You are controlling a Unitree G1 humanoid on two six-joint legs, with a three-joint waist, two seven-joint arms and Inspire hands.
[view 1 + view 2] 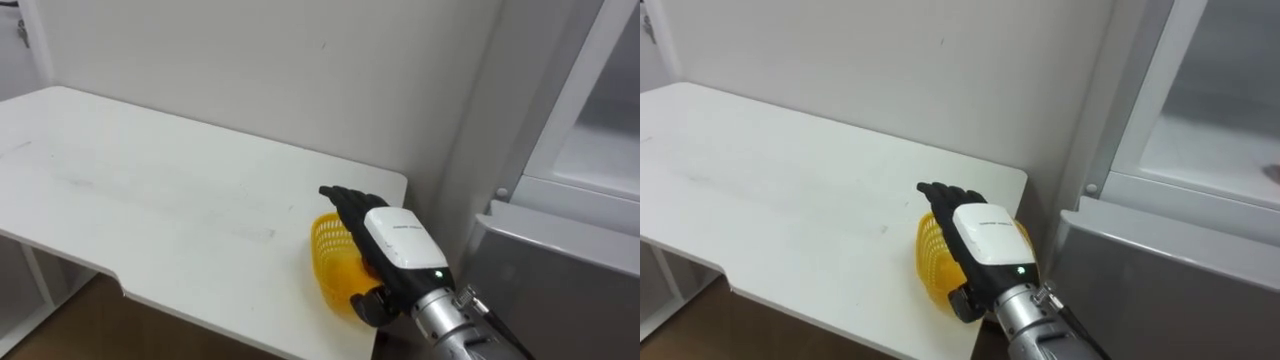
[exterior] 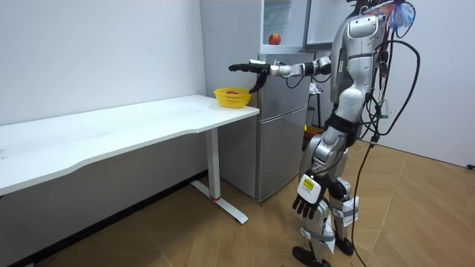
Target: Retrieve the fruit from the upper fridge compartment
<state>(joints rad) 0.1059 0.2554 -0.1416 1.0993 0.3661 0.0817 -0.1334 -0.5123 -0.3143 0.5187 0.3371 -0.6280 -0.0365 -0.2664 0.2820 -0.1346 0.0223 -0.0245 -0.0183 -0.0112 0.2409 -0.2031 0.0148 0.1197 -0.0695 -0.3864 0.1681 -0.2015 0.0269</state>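
Note:
A yellow basket (image 1: 330,252) stands at the near right corner of the white table (image 1: 150,200), beside the fridge. My right hand (image 1: 385,240) hovers just over it with straight fingers, open and holding nothing, and covers most of the basket. In the room view a red fruit (image 2: 233,93) lies in the basket (image 2: 231,99). Another red fruit (image 2: 274,38) sits on a shelf of the upper fridge, whose door is open. My left hand (image 2: 306,194) hangs by my side with relaxed fingers.
The grey fridge (image 1: 560,270) stands against the table's right end, its open upper compartment (image 1: 600,140) at the right. A white wall runs behind the table. I stand in front of the fridge, facing the table's end.

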